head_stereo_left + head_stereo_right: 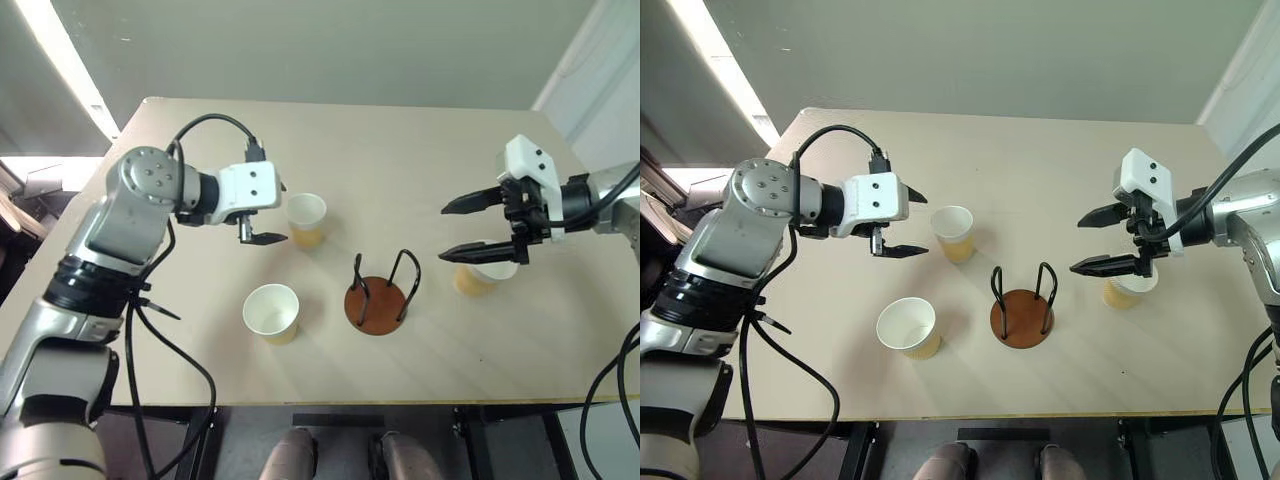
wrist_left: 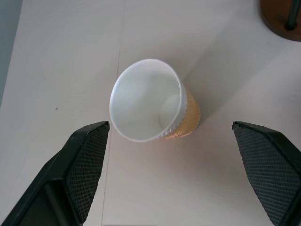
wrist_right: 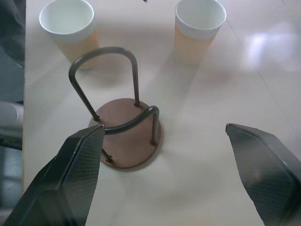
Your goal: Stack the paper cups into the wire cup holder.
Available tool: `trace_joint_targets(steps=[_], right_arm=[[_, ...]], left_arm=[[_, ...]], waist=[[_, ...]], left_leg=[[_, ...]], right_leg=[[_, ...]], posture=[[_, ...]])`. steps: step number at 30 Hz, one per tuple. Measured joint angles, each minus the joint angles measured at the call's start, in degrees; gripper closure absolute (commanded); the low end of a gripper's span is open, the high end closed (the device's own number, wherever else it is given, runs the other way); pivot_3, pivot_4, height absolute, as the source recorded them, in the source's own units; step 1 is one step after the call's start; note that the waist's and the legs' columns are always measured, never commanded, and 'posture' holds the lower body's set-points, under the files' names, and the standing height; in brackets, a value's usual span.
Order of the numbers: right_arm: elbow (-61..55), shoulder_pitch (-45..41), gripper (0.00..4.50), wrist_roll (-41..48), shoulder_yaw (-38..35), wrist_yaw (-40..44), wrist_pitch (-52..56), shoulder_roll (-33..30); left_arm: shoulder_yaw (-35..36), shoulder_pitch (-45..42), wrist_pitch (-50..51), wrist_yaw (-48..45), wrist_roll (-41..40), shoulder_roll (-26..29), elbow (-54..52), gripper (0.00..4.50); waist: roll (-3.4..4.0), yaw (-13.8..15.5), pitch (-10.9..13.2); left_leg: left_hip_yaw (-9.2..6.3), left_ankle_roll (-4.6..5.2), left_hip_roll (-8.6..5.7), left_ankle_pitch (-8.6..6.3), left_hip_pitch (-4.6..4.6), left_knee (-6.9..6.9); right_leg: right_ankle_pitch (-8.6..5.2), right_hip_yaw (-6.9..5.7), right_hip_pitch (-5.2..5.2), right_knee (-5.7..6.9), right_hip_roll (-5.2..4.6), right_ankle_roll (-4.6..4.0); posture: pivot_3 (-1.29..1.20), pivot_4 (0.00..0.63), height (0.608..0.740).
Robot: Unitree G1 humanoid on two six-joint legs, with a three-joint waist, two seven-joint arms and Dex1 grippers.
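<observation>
Three paper cups stand upright on the table. One paper cup [image 1: 306,220] is just beyond my left gripper [image 1: 275,212], which is open and aimed at it; in the left wrist view this cup [image 2: 150,106] sits ahead of the spread fingers [image 2: 89,155]. A second cup [image 1: 272,313] stands at the front left. The third cup [image 1: 1128,290] is partly hidden under my right gripper [image 1: 1077,245], which hovers open above the table and holds nothing. The wire cup holder [image 1: 378,295], a brown disc with two black loops, stands empty at the middle front and is also in the right wrist view [image 3: 127,132].
The beige table [image 1: 420,150] ends close in front of the holder and front cup. A black cable [image 1: 175,350] hangs from my left arm over the table's left front. The far half of the table is bare.
</observation>
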Motion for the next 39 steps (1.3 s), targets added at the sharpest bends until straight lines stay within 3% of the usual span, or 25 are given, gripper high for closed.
trace_joint_targets(steps=[8, 24, 27, 37, 38, 39], right_arm=[[-1.00, -0.16, 0.24, 1.02, -0.10, -0.81, 1.31, -0.09], [-2.36, -0.16, 0.24, 1.51, -0.22, -0.93, 2.28, -1.17], [-2.47, -0.16, 0.19, 1.55, -0.23, -1.12, 2.32, -1.17], [-2.95, -0.04, 0.19, 2.10, -0.33, -1.92, 2.80, -1.10], [-3.04, 0.02, 0.19, 2.17, -0.38, -1.93, 2.87, -1.10], [-3.15, 0.13, 0.19, 2.22, -0.48, -1.93, 2.98, -1.12]], left_arm=[[-2.37, -3.65, -7.74, -0.46, 6.00, -3.64, 10.91, 0.00], [-2.48, -3.18, -10.37, -3.55, 7.44, -7.36, 12.42, 0.00], [-2.48, -3.71, -12.75, -3.41, 8.23, -8.18, 16.71, 0.61], [-2.62, -7.88, -21.92, -1.20, 11.07, -11.52, 31.10, 4.16], [-2.62, -7.93, -22.06, -1.49, 11.02, -11.65, 31.27, 4.46], [-2.58, -8.13, -22.01, -2.32, 10.70, -11.82, 31.30, 4.49]], waist=[[0.00, -0.04, 0.00], [0.00, 0.13, 0.00], [0.00, 0.19, 0.00], [0.00, 0.22, 0.00], [0.00, 0.24, 0.00], [0.00, 0.27, 0.00]], left_leg=[[0.01, 0.01, 0.00, -0.01, -0.02, -0.02], [0.01, 0.05, 0.00, -0.01, -0.08, 0.05], [0.01, 0.06, 0.00, -0.01, -0.08, 0.08], [0.02, 0.09, 0.00, -0.03, -0.10, 0.13], [0.01, 0.10, 0.00, -0.03, -0.12, 0.13], [0.02, 0.10, -0.01, -0.03, -0.14, 0.14]], right_leg=[[0.01, 0.01, -0.03, 0.00, 0.00, 0.01], [0.03, 0.01, -0.05, 0.01, 0.01, 0.05], [0.04, 0.01, -0.05, 0.01, 0.00, 0.07], [0.04, 0.02, -0.07, 0.00, 0.00, 0.08], [0.04, 0.01, -0.07, 0.00, 0.00, 0.08], [0.05, 0.01, -0.07, 0.00, 0.00, 0.08]], posture=[[0.00, 0.150, 0.740], [0.00, 0.150, 0.740], [0.00, 0.150, 0.740], [0.00, 0.150, 0.740], [0.00, 0.150, 0.740], [0.00, 0.150, 0.740]])
